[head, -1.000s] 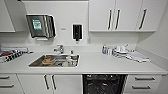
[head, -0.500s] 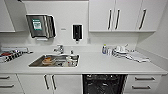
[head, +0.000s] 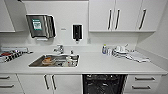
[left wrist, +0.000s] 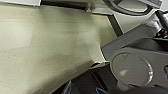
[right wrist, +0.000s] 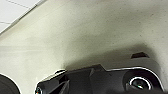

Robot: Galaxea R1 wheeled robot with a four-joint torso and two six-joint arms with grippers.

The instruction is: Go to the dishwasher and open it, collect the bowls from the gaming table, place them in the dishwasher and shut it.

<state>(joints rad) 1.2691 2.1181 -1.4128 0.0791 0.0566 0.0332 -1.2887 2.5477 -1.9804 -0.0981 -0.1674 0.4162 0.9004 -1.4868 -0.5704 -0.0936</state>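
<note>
Here the dishwasher (head: 103, 83) sits nearest, at six o'clock under the counter (head: 100, 63), its door dropped so the dark racks show; I judge the opening step done, leaving the cavity ready for loading. No bowls can be made out with certainty. The orange thing in the sink (head: 56, 61), at nine o'clock, is too blurred to name. Farther back, at two o'clock, white dishes (head: 121, 50) and a cloth (head: 138, 58) lie by the wall, likely left to dry. Beyond, a towel dispenser (head: 41, 26) hangs at eleven and cupboards (head: 120, 15) at one. Whether either gripper is spread or pressed together I cannot tell; the wrist views give pale floor and robot parts.
</note>
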